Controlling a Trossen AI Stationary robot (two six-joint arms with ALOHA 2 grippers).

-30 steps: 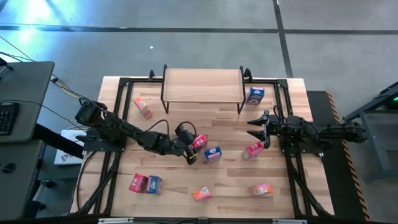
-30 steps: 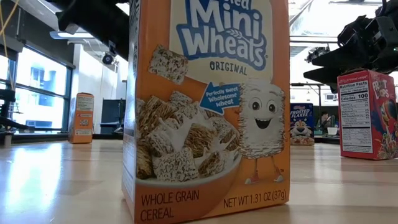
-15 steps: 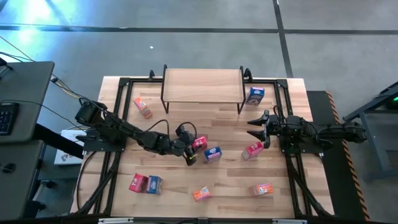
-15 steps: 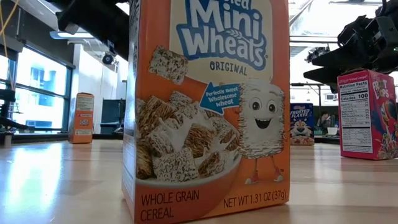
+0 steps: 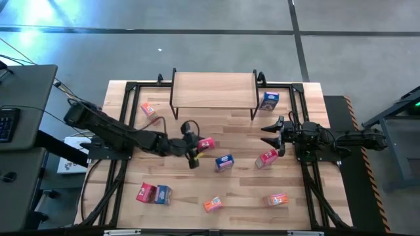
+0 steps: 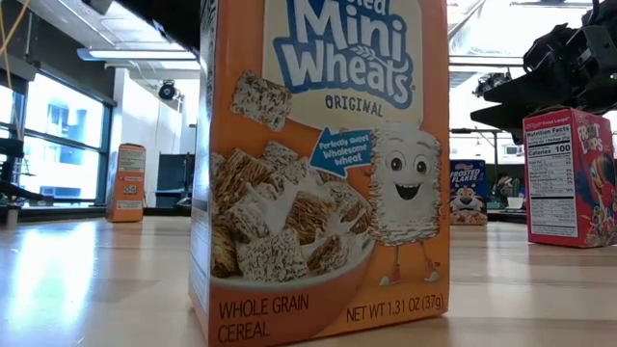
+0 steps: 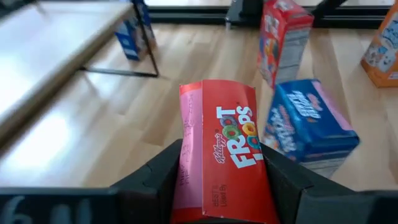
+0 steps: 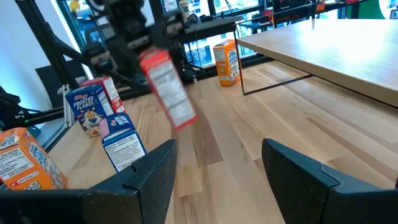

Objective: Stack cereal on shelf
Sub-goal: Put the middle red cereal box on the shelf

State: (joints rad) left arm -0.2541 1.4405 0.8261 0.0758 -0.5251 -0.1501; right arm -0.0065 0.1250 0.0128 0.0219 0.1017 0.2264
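Right up close in the low view stands an orange cereal box with little wheat squares on its front, and it fills most of that picture. On the near part of the table, a red box and a blue box stand touching each other, and another orange box sits toward the right. Farther in, near the middle, the left gripper is squeezed on a red cereal box, one dark finger on each side. In the right wrist view this box hangs tilted in the air, off the wood. Just beside it lies a blue box on the table. The right gripper waits at the right side with its fingers spread and nothing between them, near another red box. At the far edge stands the shelf, a low wooden top on thin black legs, with nothing on it. One orange box lies beside its left end and one blue box stands by its right end.
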